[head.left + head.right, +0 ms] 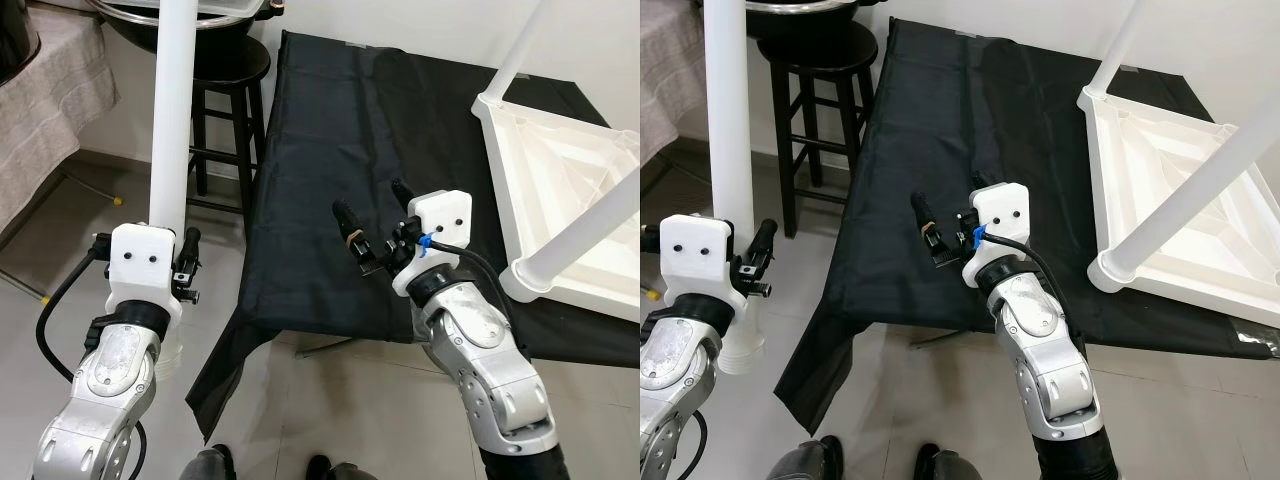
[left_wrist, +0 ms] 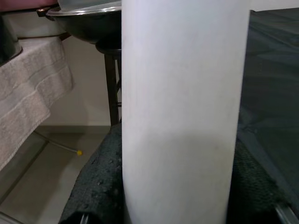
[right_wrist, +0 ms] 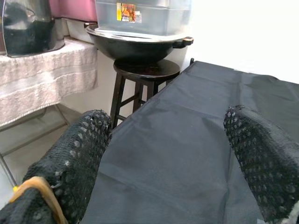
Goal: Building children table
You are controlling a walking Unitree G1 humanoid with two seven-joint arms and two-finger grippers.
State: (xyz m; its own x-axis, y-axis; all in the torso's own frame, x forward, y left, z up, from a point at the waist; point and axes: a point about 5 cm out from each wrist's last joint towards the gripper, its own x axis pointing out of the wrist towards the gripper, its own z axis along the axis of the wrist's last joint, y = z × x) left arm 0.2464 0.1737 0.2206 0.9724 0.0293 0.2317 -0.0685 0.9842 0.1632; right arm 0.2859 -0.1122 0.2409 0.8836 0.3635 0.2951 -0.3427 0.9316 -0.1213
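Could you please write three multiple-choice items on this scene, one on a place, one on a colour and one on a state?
1. Where does the upturned white tabletop lie?
A. on the black cloth-covered surface
B. on the stool
C. on the floor

2. What colour is the table leg in the left gripper?
A. black
B. white
C. grey

3. How is the right gripper?
A. shut on a leg
B. shut on the cloth
C. open, holding nothing

Answers:
1 A: the tabletop rests on the black cloth, on the robot's right.
2 B: the upright leg is plain white.
3 C: the right wrist view shows its fingers spread apart over bare cloth.
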